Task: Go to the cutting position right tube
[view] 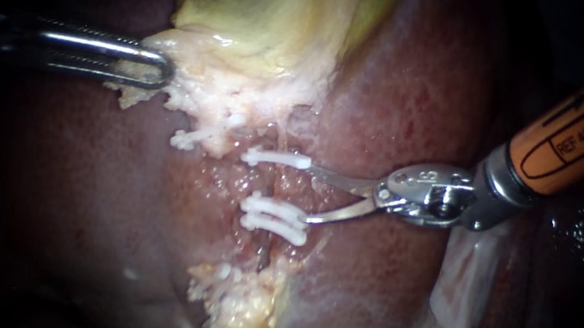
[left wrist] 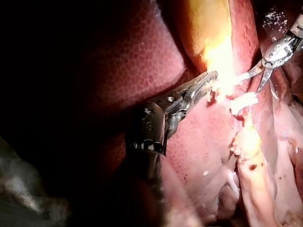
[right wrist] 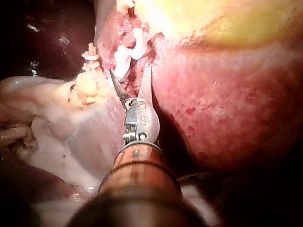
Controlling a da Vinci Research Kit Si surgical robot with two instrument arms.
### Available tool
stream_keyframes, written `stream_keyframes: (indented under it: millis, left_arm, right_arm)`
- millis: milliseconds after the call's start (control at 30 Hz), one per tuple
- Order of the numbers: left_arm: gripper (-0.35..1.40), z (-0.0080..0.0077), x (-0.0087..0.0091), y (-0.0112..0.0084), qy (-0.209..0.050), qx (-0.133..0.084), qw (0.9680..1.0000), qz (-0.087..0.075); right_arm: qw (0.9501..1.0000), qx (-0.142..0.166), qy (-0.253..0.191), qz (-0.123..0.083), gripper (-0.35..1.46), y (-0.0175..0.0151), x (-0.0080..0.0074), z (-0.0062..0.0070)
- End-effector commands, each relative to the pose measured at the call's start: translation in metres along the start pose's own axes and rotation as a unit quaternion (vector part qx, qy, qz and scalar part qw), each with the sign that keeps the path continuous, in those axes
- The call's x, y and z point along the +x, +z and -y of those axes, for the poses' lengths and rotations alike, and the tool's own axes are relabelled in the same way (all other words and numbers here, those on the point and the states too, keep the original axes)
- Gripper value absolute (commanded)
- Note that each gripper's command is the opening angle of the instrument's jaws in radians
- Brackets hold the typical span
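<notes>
The right instrument (view: pixel 311 193) is poised at the right tube (view: pixel 272 184), claw spread. The gallbladder (view: pixel 272 20) is clenched by the left instrument (view: pixel 158 69); straddling is next required.

- Orange plastic sleeve (view: pixel 570 139) on the shaft of the right instrument (view: pixel 312 193): black-outlined label holding one line of print, with a black arrow just beside it.
- Silver metal wrist piece (view: pixel 427 182), just ahead of the orange sleeve toward the jaws: small stamped mark.
- Both wrist views: no legible marks.
</notes>
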Motion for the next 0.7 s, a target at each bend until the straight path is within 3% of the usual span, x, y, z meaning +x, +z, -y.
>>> stream_keyframes:
  millis: [33,367,700]
  left_arm:
    - [-0.35,0.0,-0.0001,0.0001,0.0,0.0,1.0,0.0]
    - [-0.35,0.0,-0.0001,0.0001,0.0,0.0,1.0,0.0]
    - [-0.35,0.0,-0.0001,0.0001,0.0,0.0,1.0,0.0]
  right_arm:
    - [1.0,-0.002,0.0,0.001,1.36,0.0004,0.0002,-0.0002]
    - [0.9989,0.031,0.018,-0.029,1.36,0.0028,0.0014,-0.0009]
    - [0.9948,0.085,-0.006,-0.056,1.35,0.0042,0.0024,-0.0012]
